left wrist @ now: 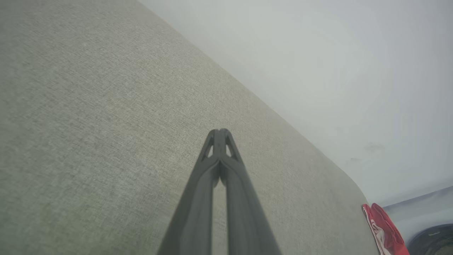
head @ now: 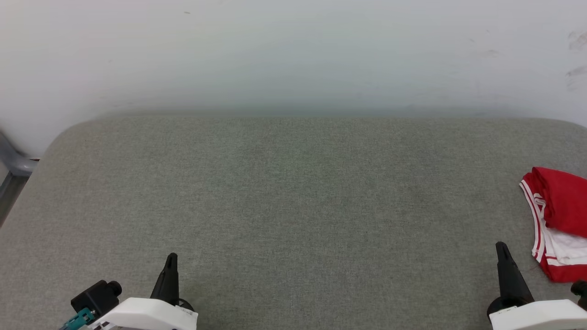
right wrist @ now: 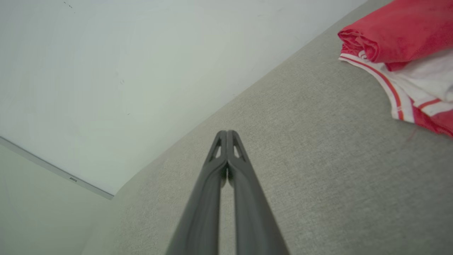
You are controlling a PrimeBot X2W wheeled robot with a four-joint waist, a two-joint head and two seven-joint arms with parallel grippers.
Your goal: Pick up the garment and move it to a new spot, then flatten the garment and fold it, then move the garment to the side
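Left pincer (head: pixel 171 259) and right pincer (head: pixel 501 248) both closed, empty; garment (head: pixel 562 201) off to the right of the right pincer.

Each pincer has its fingers pressed together tip to tip with nothing between them, and bare grey fabric tabletop (head: pixel 293 192) ahead. The garment lies bundled on the tabletop just ahead and to the right of the right pincer, apart from it, and well to the right of the left pincer. Red cloth is rolled on top with a white layer beneath. The red-and-white striped trim (right wrist: pixel 387 85) runs along the edge facing the right pincer.
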